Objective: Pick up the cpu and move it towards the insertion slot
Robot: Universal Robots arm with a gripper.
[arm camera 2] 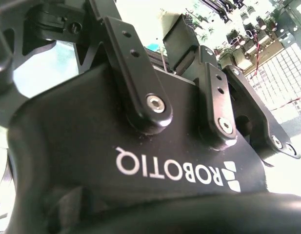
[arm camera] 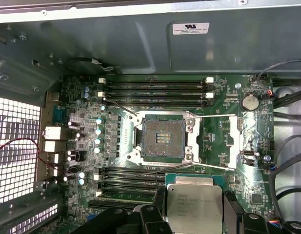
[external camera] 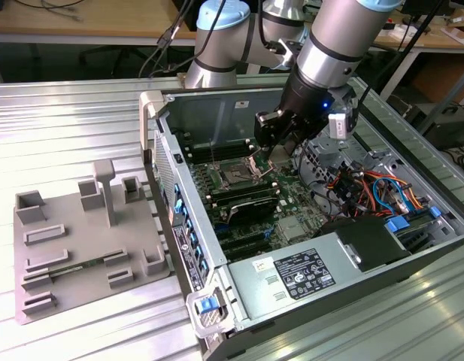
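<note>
**Chip held over the open computer case**

The open computer case (external camera: 307, 248) lay on a ribbed metal table (external camera: 59, 120). Beside it, toward the exterior view's left, sat a grey plastic tray (external camera: 81, 241) with raised blocks. Wooden workbenches (external camera: 89, 19) and dangling cables stood behind the table.

White labels showed on the power supply (external camera: 299, 274) and on the case wall in the first wrist view, their print too small to make out. White lettering ran across the gripper body in the second wrist view.

The gripper (external camera: 275, 154) hung inside the case, above the green board (arm camera: 228, 141). In the first wrist view the cpu (arm camera: 194, 207) sat clamped between the two dark fingers (arm camera: 158, 202), the jaws closed to the chip's width, its pale metal top facing the camera. The insertion slot (arm camera: 163, 138) lay just beside the chip, its dark contact field bare, its steel bracket (arm camera: 235, 141) swung open to one side. Long black memory slots (arm camera: 155, 87) ran on both sides of the slot.
</note>
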